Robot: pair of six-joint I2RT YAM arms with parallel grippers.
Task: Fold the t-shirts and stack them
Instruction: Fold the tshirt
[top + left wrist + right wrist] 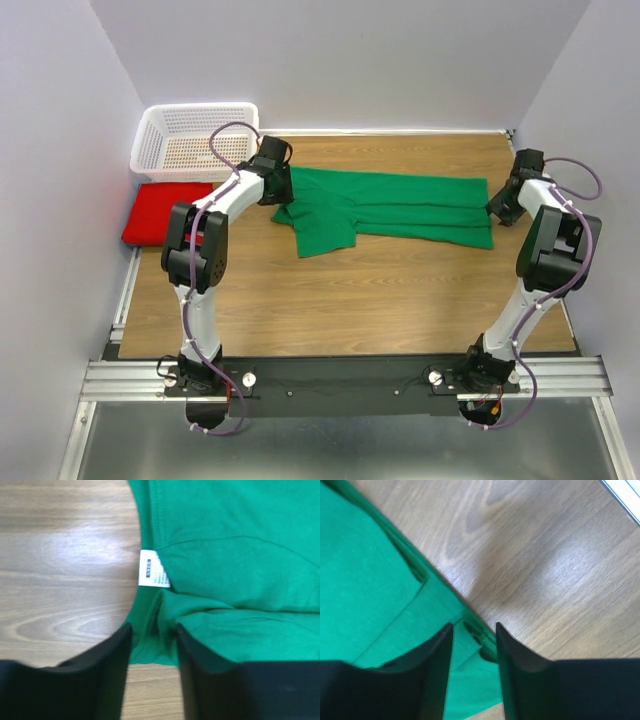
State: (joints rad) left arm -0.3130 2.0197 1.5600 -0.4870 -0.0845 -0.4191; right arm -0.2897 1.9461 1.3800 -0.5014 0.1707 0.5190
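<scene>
Currently, the green t-shirt (pixel 400 208) is found spread lengthwise across the far side of the table (pixel 350 300), the left gripper (pixel 152 630) at its collar end and the right gripper (pixel 474 627) at the opposite end, both with fingers apart over the cloth, and the red t-shirt (pixel 160 212) folded beside the basket (pixel 190 140).

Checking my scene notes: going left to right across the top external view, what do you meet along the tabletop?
red t-shirt → left gripper → green t-shirt → right gripper. The white basket is left out, since it sits above the red t-shirt across the same stretch.
</scene>
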